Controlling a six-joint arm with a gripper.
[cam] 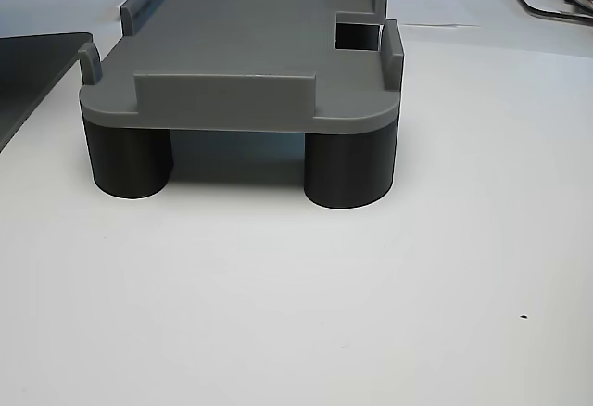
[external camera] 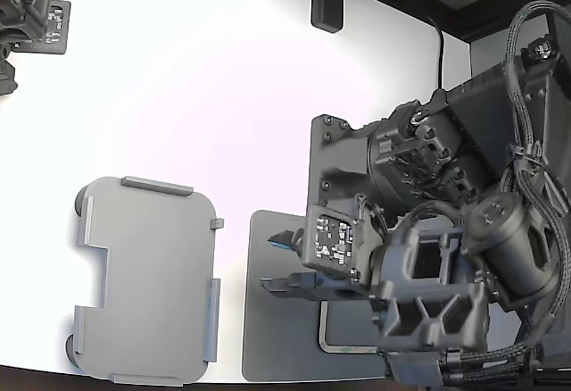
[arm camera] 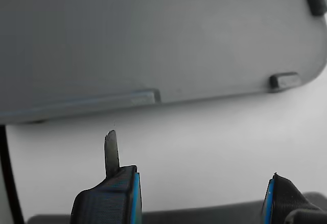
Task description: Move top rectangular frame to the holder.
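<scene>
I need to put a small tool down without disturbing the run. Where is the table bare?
The white table is bare above the holder in the exterior view. A narrow strip runs between the holder and the dark mat. It is crowded where the arm and gripper hang over the mat.

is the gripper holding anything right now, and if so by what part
Nothing is held. In the wrist view the gripper is open, with only white table between its fingers. The holder lies bare, and the frame lies on the dark mat.

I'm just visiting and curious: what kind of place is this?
Probably a robotics lab bench: a cabled robot arm's gripper over a bare white table, with a grey holder set out.
</scene>
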